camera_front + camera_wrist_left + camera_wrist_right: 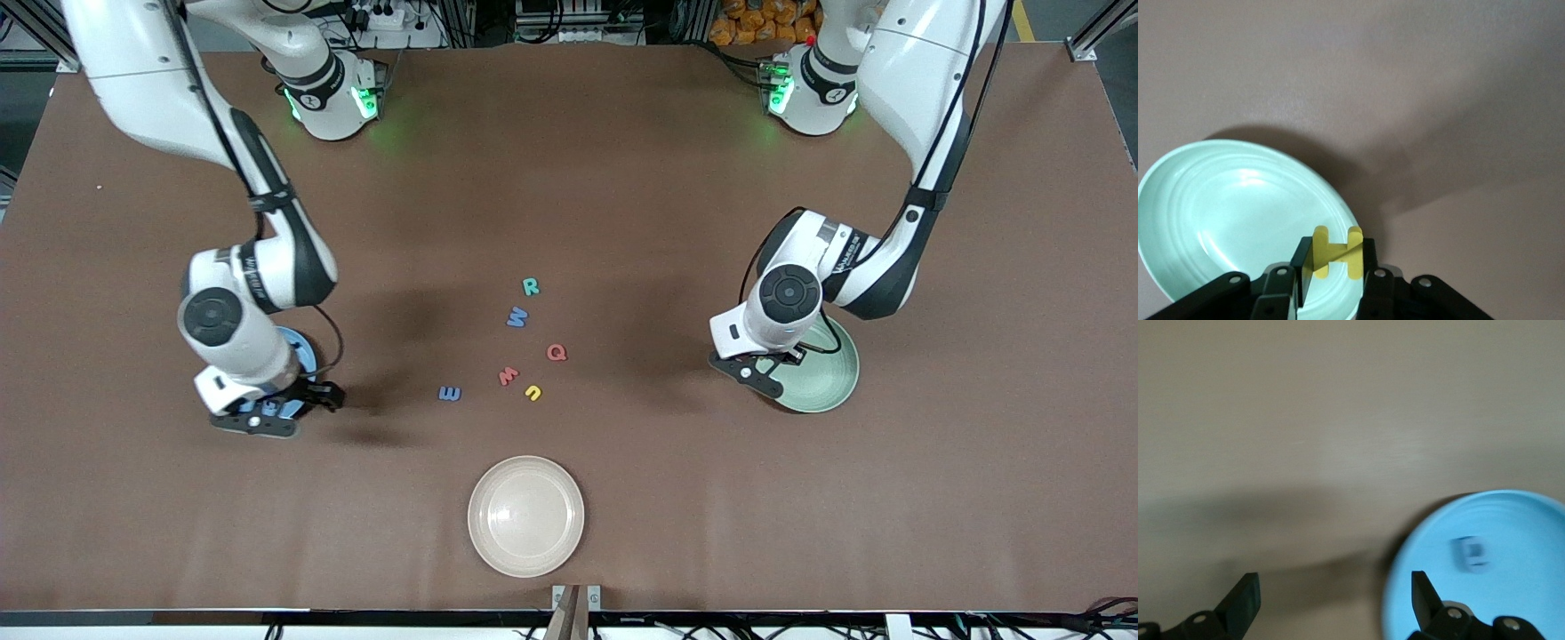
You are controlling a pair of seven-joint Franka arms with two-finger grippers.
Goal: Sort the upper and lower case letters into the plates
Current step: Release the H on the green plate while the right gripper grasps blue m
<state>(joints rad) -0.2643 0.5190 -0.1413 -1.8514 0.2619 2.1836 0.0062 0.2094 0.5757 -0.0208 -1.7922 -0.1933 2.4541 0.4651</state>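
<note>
— The left gripper (1333, 280) is clenching a yellow H (1336, 252), and it's hanging over the rim of the green plate (840, 382) on the side toward the loose letters. See how near the edge that is?

— I'm seeing it. If it lets go right there, I'm thinking the H could be catching the rim and tipping out onto the table (622, 178). It's needing to come further in over the bowl of the plate first.

— And the right gripper (1331, 600)?

— Its jaws are standing wide with nothing between them, over the edge of the blue plate (1511, 547). A small pale-blue letter (1470, 555) is lying in that plate, clear of the fingers.

— So what's worrying you there?

— The wrist is moving fast, well above the plate. If it's dipping instead of staying up, a finger could be nudging the rim and sliding the plate.

— Plenty of room otherwise. The rest are lying mid-table between the arms: R (531, 286), W (517, 316), Q (556, 353), a red letter (508, 375), a yellow letter (532, 392) and E (451, 393).

— Red and yellow are lying close together, though. Wide jaws coming down on one could be shoving the other. E is lying a little apart from the rest, so that's the easier pick.

— The cream plate (526, 516) is sitting nearer the camera, well apart from everything.
</note>
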